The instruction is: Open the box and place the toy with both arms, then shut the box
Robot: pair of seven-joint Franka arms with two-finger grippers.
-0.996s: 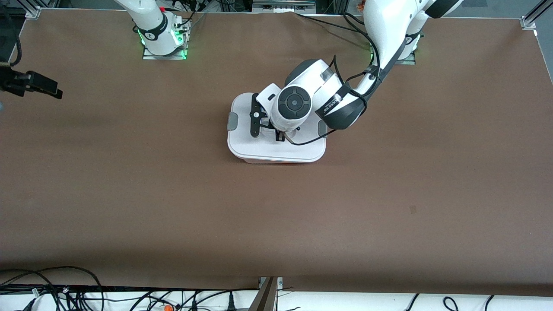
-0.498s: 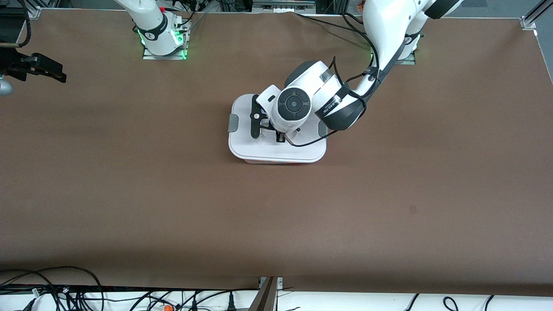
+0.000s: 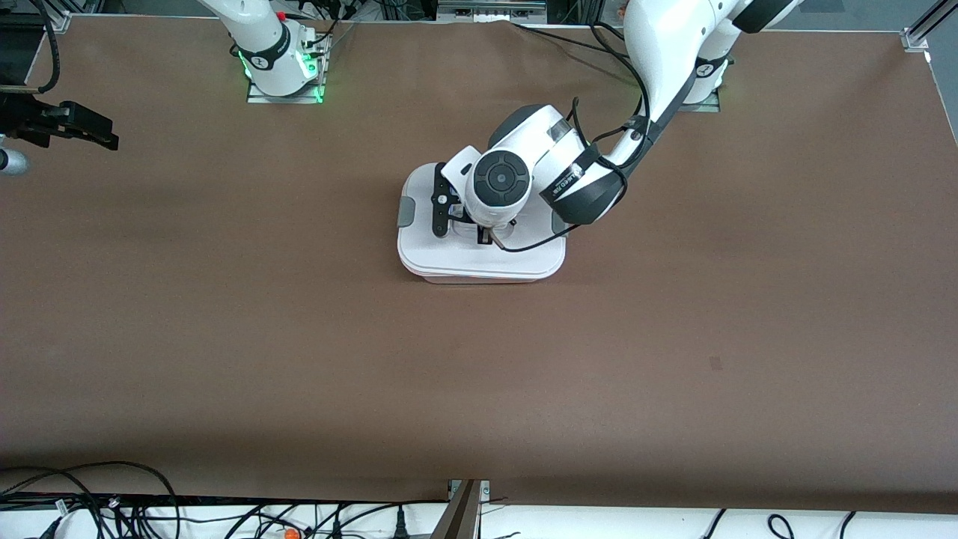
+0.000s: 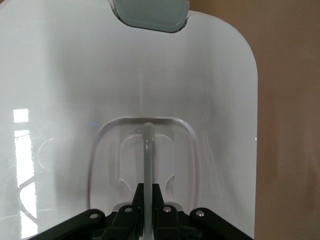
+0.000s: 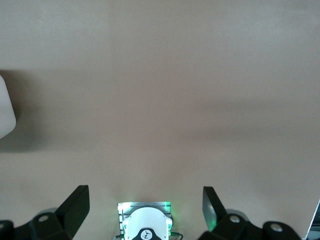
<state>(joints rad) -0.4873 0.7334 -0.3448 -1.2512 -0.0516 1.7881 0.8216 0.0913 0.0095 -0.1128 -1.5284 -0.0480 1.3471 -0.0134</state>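
Rounded-rectangular pink plastic box (image 3: 490,278) mid-table, white lid (image 3: 479,258) on. Left gripper (image 4: 148,220) clenched on clear recessed handle (image 4: 148,150). Right gripper (image 5: 145,205) spread wide, waiting over right arm's table end. Toy unseen; probably closing stage.

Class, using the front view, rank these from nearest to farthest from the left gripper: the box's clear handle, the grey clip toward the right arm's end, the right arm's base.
1. Clear handle, gripped by the left gripper.
2. Grey clip, at the lid's edge.
3. Right arm's base, at the table's edge.
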